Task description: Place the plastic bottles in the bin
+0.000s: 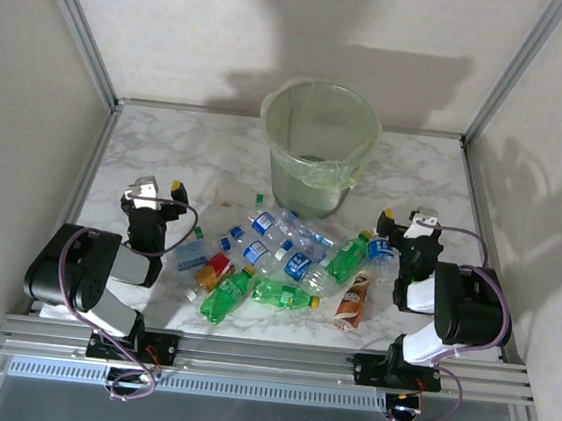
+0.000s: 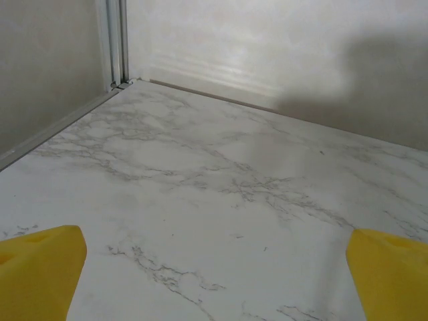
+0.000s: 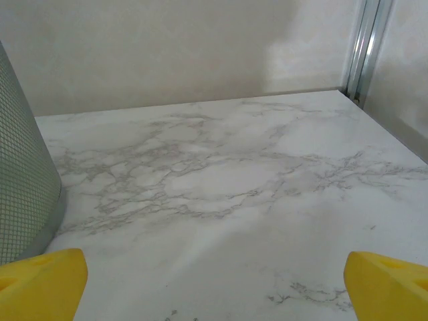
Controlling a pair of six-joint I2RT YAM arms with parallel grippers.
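Several plastic bottles (image 1: 276, 260) lie in a heap on the marble table between my two arms. Most are clear with blue labels (image 1: 296, 263). Green ones (image 1: 227, 296) lie at the front, one green bottle (image 1: 348, 257) at the right, a brown-labelled one (image 1: 353, 300) at the front right and a red-yellow one (image 1: 217, 267) at the left. Behind the heap stands the bin (image 1: 318, 149), with a pale green liner over its rim. My left gripper (image 1: 157, 191) (image 2: 214, 281) is open, left of the heap, over bare marble. My right gripper (image 1: 408, 221) (image 3: 214, 287) is open, right of the heap.
Metal frame posts (image 1: 79, 23) and pale walls close in the table on the left, right and back. In the right wrist view the bin's meshed wall (image 3: 20, 194) rises at the left edge. A corner post (image 2: 115, 43) stands far left in the left wrist view.
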